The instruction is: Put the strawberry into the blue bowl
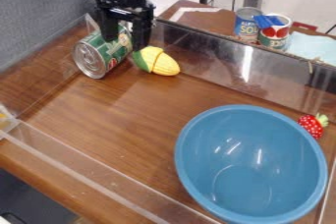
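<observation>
The blue bowl (250, 165) is the landmark here: round, light-blue plastic, its smooth inside glossy with small bright reflections, its rim a wide circle. The strawberry (312, 125), tiny and red with pale specks and a leafy green top, lies outside the bowl, just beside its rim on the side toward the upper right of the view.

Well apart from the bowl, toward the upper left, the dark gripper (125, 14) hangs with its fingers spread open, above and partly in front of a metal can (100, 53). The can is a cylinder lying on its side, green with a silvery round end facing the camera. Nearer to the bowl than the can is the corn-like toy (156, 61), a rounded yellow body tapering from green leaves.

Between these things and the bowl spreads the brown wooden tabletop (116, 105), with visible grain. A clear, glossy panel (243, 63) stands farther back than the bowl, and behind it are two small upright cans, one blue (247, 24) and one red and blue (274, 31), near a pale blue cloth (312, 46).

The gripper's dark parts blend together, so its fingertips are hard to make out, and it hides part of the lying can. The bowl hides the table beneath it. Lettering on the cans is mostly too small to read.
</observation>
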Robot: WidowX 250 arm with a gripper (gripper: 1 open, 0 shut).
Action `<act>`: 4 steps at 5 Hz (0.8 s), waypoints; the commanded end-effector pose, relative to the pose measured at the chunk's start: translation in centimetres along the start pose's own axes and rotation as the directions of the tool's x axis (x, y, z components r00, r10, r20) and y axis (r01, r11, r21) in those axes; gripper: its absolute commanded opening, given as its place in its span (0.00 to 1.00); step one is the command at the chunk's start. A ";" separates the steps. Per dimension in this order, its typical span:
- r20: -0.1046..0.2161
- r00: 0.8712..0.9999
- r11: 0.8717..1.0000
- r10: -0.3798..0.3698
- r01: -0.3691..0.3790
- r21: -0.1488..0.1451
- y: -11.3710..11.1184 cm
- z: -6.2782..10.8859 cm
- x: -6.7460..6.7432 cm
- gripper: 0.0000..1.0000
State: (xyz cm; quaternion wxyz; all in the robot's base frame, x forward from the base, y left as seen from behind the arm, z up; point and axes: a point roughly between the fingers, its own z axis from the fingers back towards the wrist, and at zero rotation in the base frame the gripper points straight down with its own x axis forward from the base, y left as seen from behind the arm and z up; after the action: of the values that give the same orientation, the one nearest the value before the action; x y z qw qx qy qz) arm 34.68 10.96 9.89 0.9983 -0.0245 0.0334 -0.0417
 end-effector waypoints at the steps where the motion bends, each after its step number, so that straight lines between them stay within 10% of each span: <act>1: 0.067 0.997 0.999 -0.040 0.038 0.030 -1.0 2.3 -0.1 1.00; 4: 0.089 0.994 0.998 0.056 -0.059 0.030 1.1 1.3 1.7 1.00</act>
State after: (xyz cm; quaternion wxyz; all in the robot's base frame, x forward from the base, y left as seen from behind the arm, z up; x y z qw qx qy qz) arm 35.83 11.44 8.81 0.9993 -0.0204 0.0220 -0.0205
